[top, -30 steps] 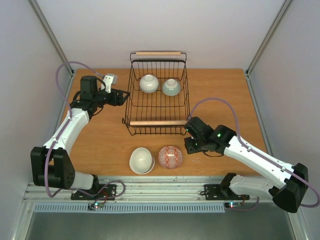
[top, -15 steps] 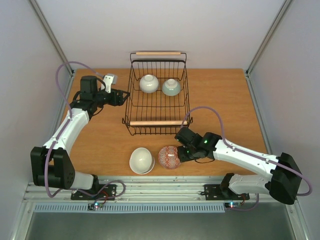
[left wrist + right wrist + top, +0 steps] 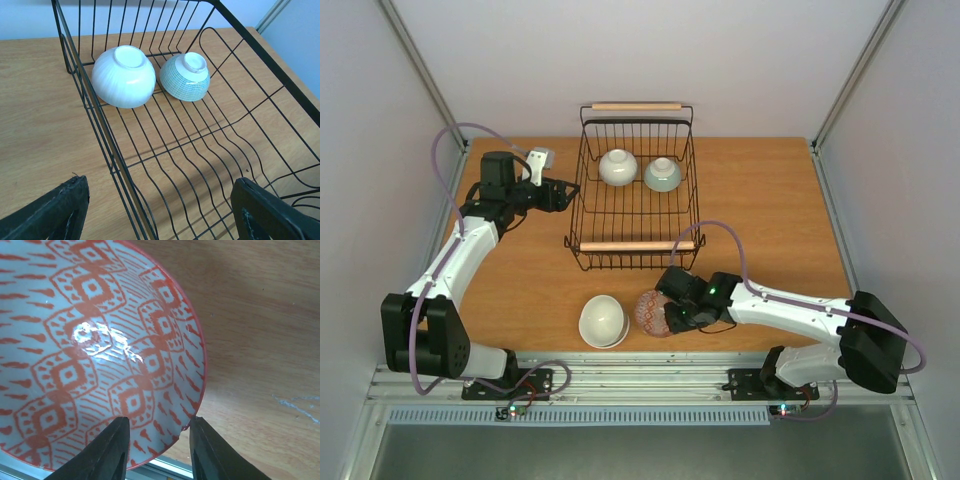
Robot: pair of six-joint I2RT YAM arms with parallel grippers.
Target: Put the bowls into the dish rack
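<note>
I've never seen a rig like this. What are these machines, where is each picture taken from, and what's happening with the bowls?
These are two robot arms bolted at the near edge of a wooden table. The wide picture looks down from above and behind them. The other two come from a small camera on each arm's wrist. A black wire dish rack stands on the table, with a white bowl and a pale green bowl upside down inside it. In front of it sit a cream bowl and a red-patterned bowl. The left claw hangs open by the rack's left side, holding nothing. The right claw straddles the red-patterned bowl's rim, one finger inside and one outside, apparently not yet clamped.
</note>
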